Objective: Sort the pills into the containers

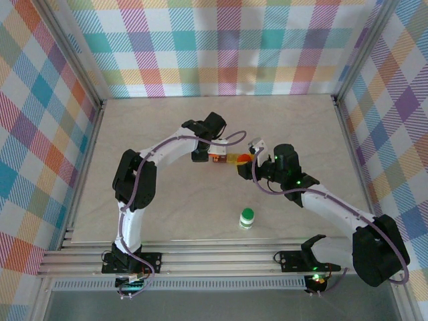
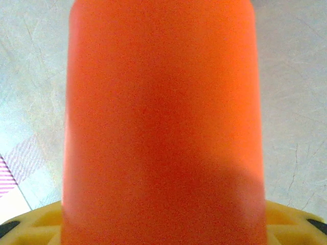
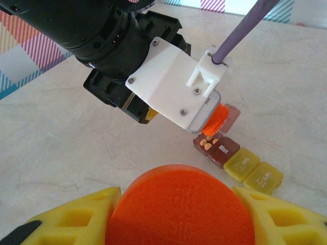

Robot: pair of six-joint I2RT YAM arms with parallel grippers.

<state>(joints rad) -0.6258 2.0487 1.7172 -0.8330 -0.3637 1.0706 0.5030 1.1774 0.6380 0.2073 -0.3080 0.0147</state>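
My left gripper (image 1: 212,155) is shut on an orange pill bottle (image 2: 163,117), which blocks most of the left wrist view. In the right wrist view the bottle's threaded neck (image 3: 219,116) tips down over the open end compartment of a pill organizer (image 3: 240,161). At least four small orange pills (image 3: 208,143) lie in that compartment. The compartment beside it is brown and marked "Mon."; the following ones are yellow and shut. My right gripper (image 3: 179,224) is shut on a round orange cap (image 3: 179,204), just in front of the organizer (image 1: 234,159).
A white bottle with a green cap (image 1: 247,218) stands upright on the table nearer the arm bases. Checked walls close the table at the back and both sides. A purple cable (image 3: 240,30) runs above the left gripper.
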